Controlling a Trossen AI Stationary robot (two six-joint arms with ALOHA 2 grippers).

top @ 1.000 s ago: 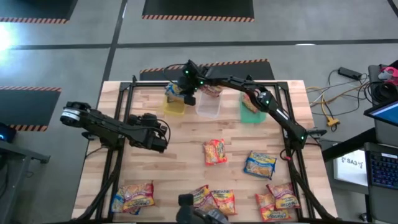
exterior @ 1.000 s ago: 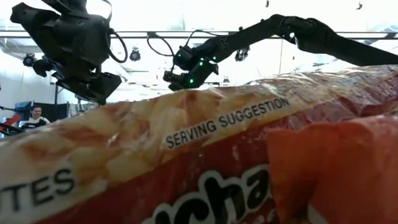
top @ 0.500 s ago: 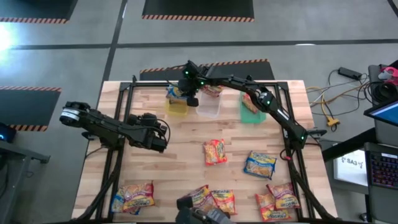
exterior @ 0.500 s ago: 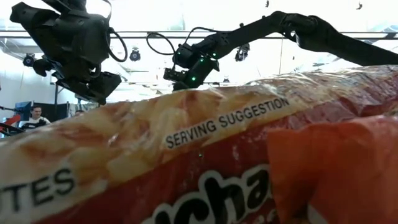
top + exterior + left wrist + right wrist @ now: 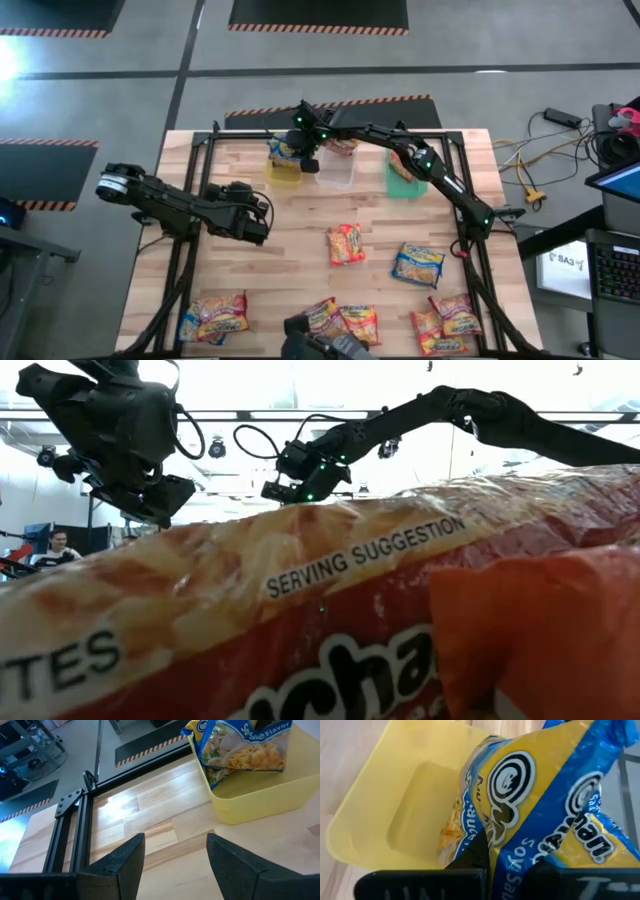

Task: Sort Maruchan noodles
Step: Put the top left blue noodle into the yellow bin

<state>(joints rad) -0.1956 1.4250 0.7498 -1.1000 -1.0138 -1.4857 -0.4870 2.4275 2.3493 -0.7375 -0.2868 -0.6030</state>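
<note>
High view: right gripper [image 5: 303, 152] positioned over yellow plastic bin [image 5: 284, 171] at far side of wooden table [image 5: 300, 260], beside clear plastic bin [image 5: 335, 175] and green plastic bin [image 5: 402, 182]. Left gripper [image 5: 257, 222] held above bare table on left half. Loose glossy flat ramen packets [image 5: 346, 243] scattered over near half of table, well apart from bins

Low view: foreground filled by orange-red packet [image 5: 330, 630] lying against lens; both arms seen above it

Left wrist view: fingers [image 5: 127, 860] spread apart, nothing between them; blue-and-yellow ramen packet [image 5: 240, 747] standing tilted inside yellow bin

Right wrist view: fingers [image 5: 472, 857] closed upon edge of blue-and-yellow packet, packet lowered partly into yellow bin and leaning against second blue-and-yellow packet [image 5: 600, 845]
</note>
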